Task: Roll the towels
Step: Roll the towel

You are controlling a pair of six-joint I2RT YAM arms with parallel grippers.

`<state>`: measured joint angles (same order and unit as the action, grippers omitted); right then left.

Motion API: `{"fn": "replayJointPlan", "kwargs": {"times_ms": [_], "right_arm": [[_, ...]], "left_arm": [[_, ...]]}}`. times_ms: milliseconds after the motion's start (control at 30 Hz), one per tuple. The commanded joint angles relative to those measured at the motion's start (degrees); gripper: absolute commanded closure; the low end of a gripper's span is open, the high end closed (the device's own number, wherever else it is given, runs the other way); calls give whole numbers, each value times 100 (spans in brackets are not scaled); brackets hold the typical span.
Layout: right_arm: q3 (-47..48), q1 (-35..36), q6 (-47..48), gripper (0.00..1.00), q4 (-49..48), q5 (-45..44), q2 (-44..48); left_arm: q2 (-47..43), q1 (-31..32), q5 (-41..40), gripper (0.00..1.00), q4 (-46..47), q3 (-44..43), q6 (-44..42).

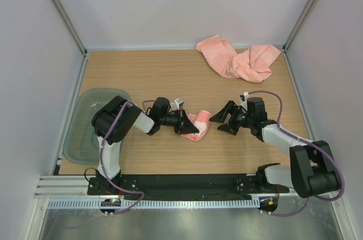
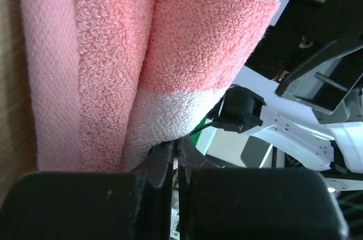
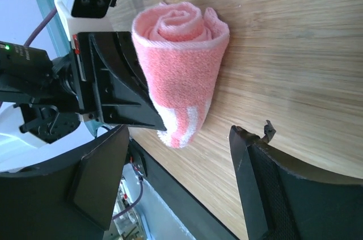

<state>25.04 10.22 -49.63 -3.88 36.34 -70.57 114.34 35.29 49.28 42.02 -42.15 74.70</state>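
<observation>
At the middle of the wooden surface lies a rolled salmon-pink towel. The left gripper is pressed together, touching the roll at its pale-banded end. Just to the right, the right gripper stands spread wide, holding nothing. Two loose towels lie heaped in the far right corner. A translucent grey-green tray sits at the left edge.

No legible text or labels.
</observation>
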Motion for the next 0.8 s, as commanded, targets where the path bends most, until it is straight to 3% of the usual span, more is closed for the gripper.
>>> {"fn": "replayJointPlan", "kwargs": {"times_ms": [0, 167, 467, 667, 767], "right_arm": [[124, 330, 40, 21, -491, -267, -264], [273, 823, 76, 23, -683, -812, -747], [546, 1315, -135, 27, -1641, -1260, -1758], [757, 1562, -161, 39, -1844, -1454, -2215], [871, 1746, -170, 51, -1871, -1611, -2339]], "left_arm": [[255, -189, -190, 100, 78, 295, 563], [211, -364, -269, 100, -1062, 207, 520], [474, -637, -59, 100, -1188, 295, 643], [589, -743, 152, 100, -722, 383, 915], [563, -743, 152, 99, -748, 339, 897]]}}
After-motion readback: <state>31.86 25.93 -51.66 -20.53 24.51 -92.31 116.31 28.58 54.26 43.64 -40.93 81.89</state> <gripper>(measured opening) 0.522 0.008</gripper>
